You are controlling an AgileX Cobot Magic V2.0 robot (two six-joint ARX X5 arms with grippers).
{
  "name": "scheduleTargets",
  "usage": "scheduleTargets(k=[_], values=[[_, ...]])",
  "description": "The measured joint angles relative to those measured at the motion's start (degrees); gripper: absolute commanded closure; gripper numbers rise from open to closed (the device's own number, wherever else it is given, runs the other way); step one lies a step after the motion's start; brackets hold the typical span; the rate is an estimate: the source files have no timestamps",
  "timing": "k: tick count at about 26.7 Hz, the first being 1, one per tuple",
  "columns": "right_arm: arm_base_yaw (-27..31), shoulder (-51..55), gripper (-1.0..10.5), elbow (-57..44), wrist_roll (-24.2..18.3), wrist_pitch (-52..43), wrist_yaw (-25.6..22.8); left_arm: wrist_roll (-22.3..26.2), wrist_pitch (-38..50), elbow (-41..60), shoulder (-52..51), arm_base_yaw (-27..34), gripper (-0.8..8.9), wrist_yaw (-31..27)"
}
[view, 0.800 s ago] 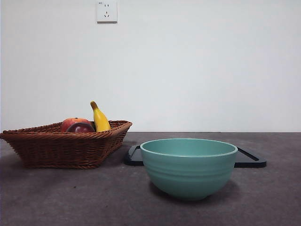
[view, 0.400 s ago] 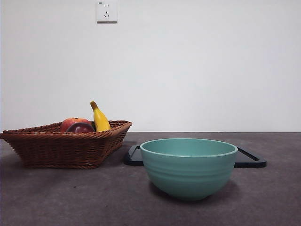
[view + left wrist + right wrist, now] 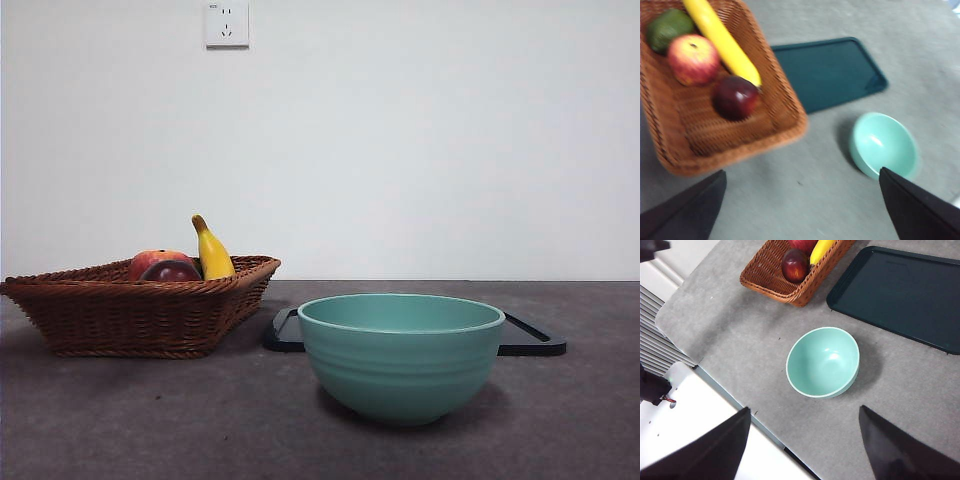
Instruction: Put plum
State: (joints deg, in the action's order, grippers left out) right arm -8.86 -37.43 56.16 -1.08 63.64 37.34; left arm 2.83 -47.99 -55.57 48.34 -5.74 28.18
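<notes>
A: Plum (image 3: pixel 735 97) location?
B: In the wicker basket (image 3: pixel 788 131), lying on the weave, touching the tip of the banana (image 3: pixel 722 41) and just beside the red-yellow apple (image 3: pixel 693 59). In the front view only its top (image 3: pixel 172 271) clears the basket rim (image 3: pixel 140 285), with the apple (image 3: pixel 155 262) behind it.

A: Anything else in the basket?
B: A green fruit (image 3: pixel 667 28) in the far corner, maybe an avocado, too blurred to say. It is hidden in the front view.

A: Left claw (image 3: pixel 800 210)?
B: Jaws spread wide, nothing between them, up above the grey surface (image 3: pixel 805 175) between basket and bowl (image 3: pixel 884 144). The left wrist picture is smeared, so edges are soft.

A: Right claw (image 3: pixel 805 445)?
B: Only partly open and also empty, high over the teal bowl (image 3: pixel 823 362). Its view cuts the basket (image 3: pixel 790 290) at the edge; plum (image 3: pixel 795 264) visible, apple and banana only in part.

A: Tray?
B: Dark tray (image 3: pixel 900 295) lies flat behind the bowl, cut off in the right wrist view, mostly hidden by the bowl (image 3: pixel 401 355) from the front (image 3: pixel 535 340). Neither arm shows in the front view.
</notes>
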Motion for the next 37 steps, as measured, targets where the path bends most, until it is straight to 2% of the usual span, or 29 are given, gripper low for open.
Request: scheduleTargets(k=[5,13,18,27,37], values=[[0.0,0.0,6.0,0.0,0.0,0.0,0.0,-0.5,5.5,0.0,6.8,-1.6,3.22,-2.1],[0.0,-0.2,6.0,0.0,0.0,0.0,0.0,-0.6,15.0,-1.0,18.1,-4.9,3.25,-8.7],[0.0,-0.8,6.0,0.0,0.0,0.0,0.0,-0.6,20.7,-1.6,23.8,-6.2,3.50,-9.1],[0.0,-1.3,6.0,0.0,0.1,0.0,0.0,1.3,26.4,-1.7,32.7,-9.1,3.49,-14.3],[0.0,-1.4,6.0,0.0,1.5,0.0,0.0,3.8,31.4,-1.7,42.8,-10.2,3.49,-17.4]])
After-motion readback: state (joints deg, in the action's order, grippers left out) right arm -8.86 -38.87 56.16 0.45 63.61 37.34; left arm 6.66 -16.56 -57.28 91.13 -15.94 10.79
